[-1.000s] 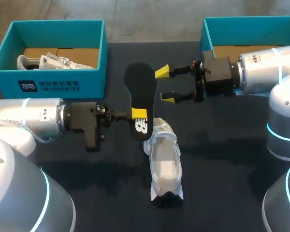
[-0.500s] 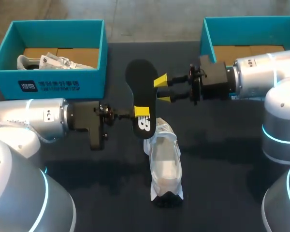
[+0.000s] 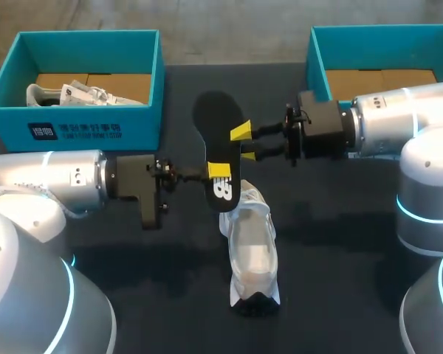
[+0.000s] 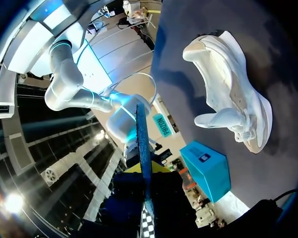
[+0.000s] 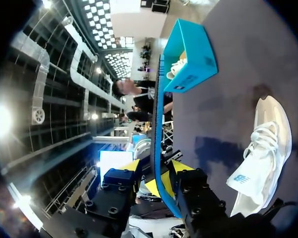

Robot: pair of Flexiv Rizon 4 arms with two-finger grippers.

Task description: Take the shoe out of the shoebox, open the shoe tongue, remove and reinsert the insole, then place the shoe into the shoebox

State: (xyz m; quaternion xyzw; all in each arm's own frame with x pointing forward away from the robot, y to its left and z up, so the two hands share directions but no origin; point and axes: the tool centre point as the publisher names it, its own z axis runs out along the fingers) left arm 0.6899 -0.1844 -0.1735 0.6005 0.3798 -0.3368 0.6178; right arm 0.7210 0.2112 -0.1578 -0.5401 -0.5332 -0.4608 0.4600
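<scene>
A black insole (image 3: 218,140) is held roughly flat above the table's middle. My left gripper (image 3: 216,171) is shut on its heel end; in the left wrist view the insole (image 4: 143,144) rises thin from between the fingers of that gripper (image 4: 146,178). My right gripper (image 3: 244,144) straddles the insole's middle from the other side. In the right wrist view the insole (image 5: 158,124) runs between the yellow tips of this gripper (image 5: 155,173), with narrow gaps on both sides. The white shoe (image 3: 251,247) lies on the table just under the insole, also seen as the shoe (image 4: 233,109) and the shoe (image 5: 260,148).
A teal shoebox (image 3: 81,122) at the back left holds another white shoe (image 3: 74,94) and paper. A second teal shoebox (image 3: 332,51) stands at the back right, behind my right arm. The dark table (image 3: 340,280) spreads around the shoe.
My right gripper has moved left onto the insole and its fingers have narrowed around it. The left gripper has carried the insole slightly right and down.
</scene>
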